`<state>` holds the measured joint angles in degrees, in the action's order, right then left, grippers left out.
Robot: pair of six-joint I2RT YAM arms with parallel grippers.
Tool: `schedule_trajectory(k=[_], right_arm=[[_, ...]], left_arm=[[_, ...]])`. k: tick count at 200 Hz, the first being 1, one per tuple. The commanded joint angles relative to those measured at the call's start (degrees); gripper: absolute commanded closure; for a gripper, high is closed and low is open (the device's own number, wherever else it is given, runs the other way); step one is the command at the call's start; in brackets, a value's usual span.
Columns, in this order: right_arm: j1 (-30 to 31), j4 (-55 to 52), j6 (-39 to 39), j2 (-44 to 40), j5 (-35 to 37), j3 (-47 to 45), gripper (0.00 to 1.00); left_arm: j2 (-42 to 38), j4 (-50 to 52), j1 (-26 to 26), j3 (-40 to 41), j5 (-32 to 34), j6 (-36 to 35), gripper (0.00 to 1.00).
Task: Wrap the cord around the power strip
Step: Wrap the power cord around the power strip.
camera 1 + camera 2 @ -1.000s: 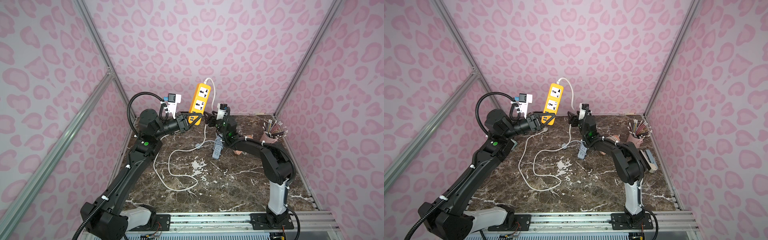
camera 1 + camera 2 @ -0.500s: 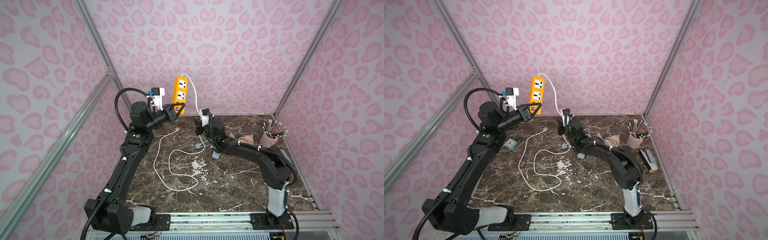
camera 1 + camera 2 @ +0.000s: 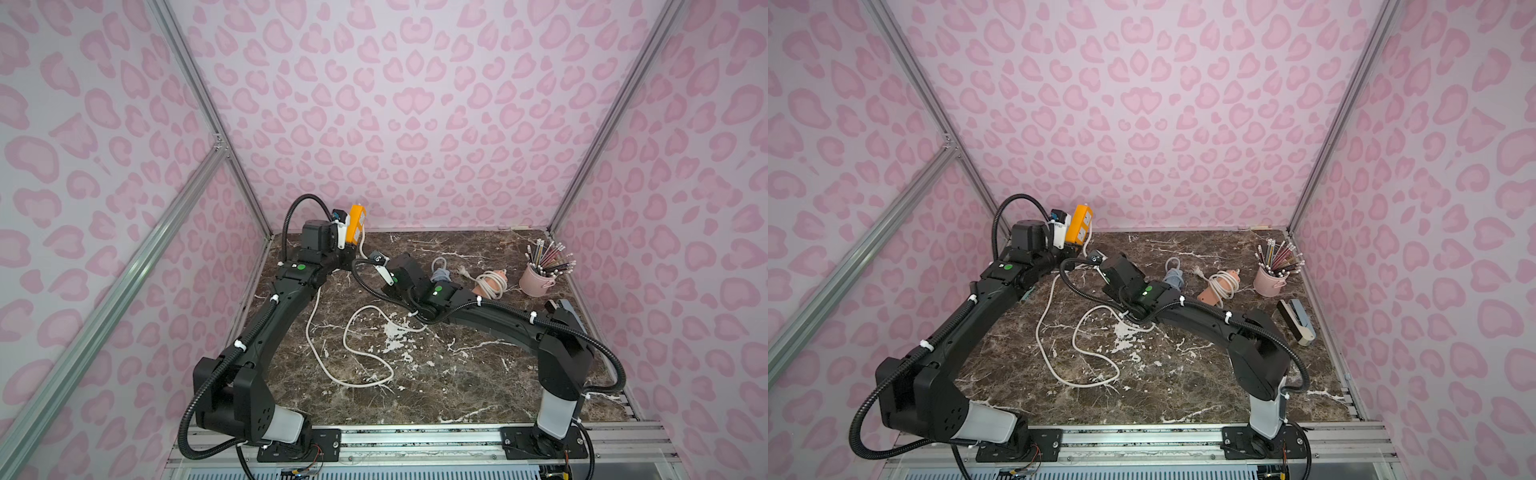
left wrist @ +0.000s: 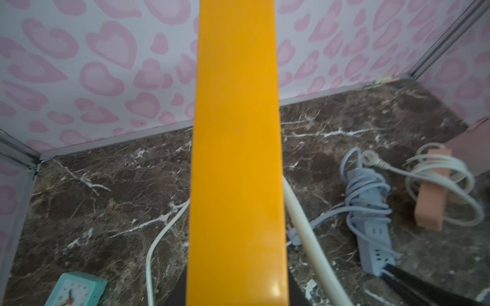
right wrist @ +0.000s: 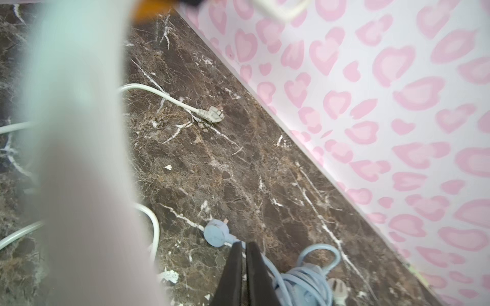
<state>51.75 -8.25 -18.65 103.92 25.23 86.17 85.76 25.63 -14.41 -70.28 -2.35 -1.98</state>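
Observation:
The orange power strip (image 3: 356, 222) (image 3: 1080, 224) is held upright in the air above the table's back left part, with my left gripper (image 3: 348, 249) (image 4: 236, 299) shut on its lower end. Its white cord (image 3: 365, 345) (image 3: 1075, 345) drops from the strip and lies in loose loops on the marble, ending in a plug (image 5: 212, 115) near the back wall. My right gripper (image 5: 243, 245) (image 4: 384, 269) hangs low just right of the strip. Its jaws are shut with nothing seen between them. A blurred stretch of cord (image 5: 79, 159) passes close beside the right wrist camera. In both top views the right fingertips are hidden.
A blue strip bundle (image 3: 440, 272) (image 4: 371, 212) lies under the right gripper, its blue plug (image 5: 216, 234) beside the fingertips. Further right are a salmon strip wrapped in cord (image 3: 490, 282), a pencil cup (image 3: 538, 278) and a stapler (image 3: 1298, 320). A teal clock (image 4: 77, 288) sits under the left arm.
My left arm swung the orange strip left, then lowered it partway, still in the air over the table's back left part. My right gripper went from open to shut, moving left and down toward the table.

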Motion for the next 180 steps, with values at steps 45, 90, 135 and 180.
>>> schedule_trajectory(k=[45, 90, 135, 180], right_arm=[[-1.9, -1.7, -14.3, -4.6, -2.1, 6.8, 1.00], [-7.6, -5.4, -18.0, -3.3, -14.4, 13.1, 1.00], [-14.0, -13.2, -20.7, 1.2, -21.3, 20.6, 1.00], [-16.1, -17.1, -23.9, 3.1, -23.4, 22.6, 1.00]], left_arm=[[-2.6, -0.3, -3.1, 5.4, -4.8, -17.1, 0.97], [-8.6, 1.7, -6.1, 9.1, -22.9, -23.7, 0.97], [-11.3, 5.9, -9.3, 9.2, -32.5, -28.2, 0.97], [-12.2, 6.2, -9.8, 8.3, -33.0, -28.0, 0.97]])
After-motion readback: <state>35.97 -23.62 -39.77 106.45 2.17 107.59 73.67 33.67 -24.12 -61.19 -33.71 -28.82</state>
